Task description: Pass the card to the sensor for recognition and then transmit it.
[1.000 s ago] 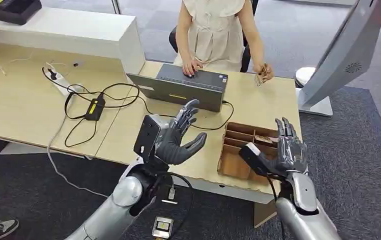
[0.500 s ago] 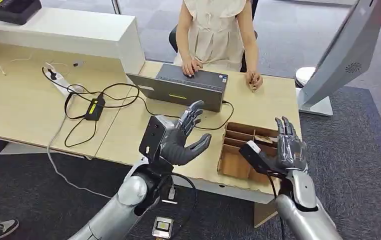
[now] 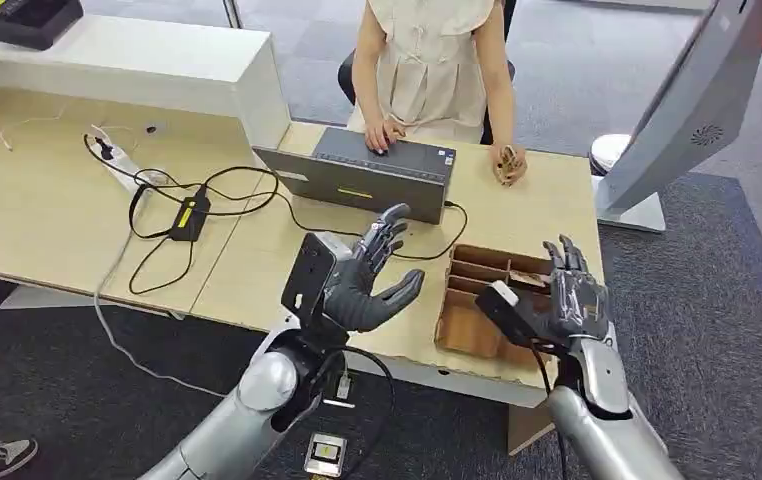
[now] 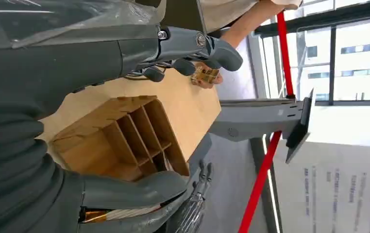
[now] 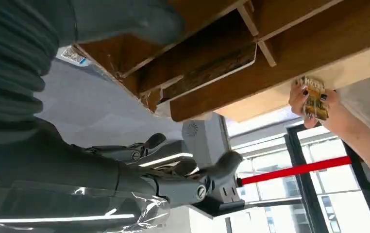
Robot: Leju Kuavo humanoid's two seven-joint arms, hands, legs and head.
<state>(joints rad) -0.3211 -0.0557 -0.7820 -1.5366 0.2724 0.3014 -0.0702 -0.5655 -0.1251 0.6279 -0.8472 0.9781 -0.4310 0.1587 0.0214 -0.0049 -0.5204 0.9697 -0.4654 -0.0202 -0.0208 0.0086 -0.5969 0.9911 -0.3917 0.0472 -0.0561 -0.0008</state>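
Observation:
A person across the desk holds a yellow patterned card (image 3: 505,163) against the tabletop; it also shows in the wrist views as the card (image 4: 205,75) and the card (image 5: 314,99). Their other hand rests on the grey laptop. My left hand (image 3: 362,280) hovers open, fingers spread, over the desk just short of the laptop. My right hand (image 3: 572,300) is open above a wooden divider box (image 3: 467,325), empty. The box's compartments (image 4: 125,131) hold a few cards, one a card in a slot (image 5: 207,75).
A power strip with black cables (image 3: 187,215) lies on the left of the desk beside a white raised counter (image 3: 127,60). A grey kiosk stand (image 3: 677,120) rises at the right. On the floor below the desk edge lies a small device (image 3: 325,455).
The person's hand with the card came down from raised to the tabletop. My left hand edged forward and right; my right hand sank slightly over the box.

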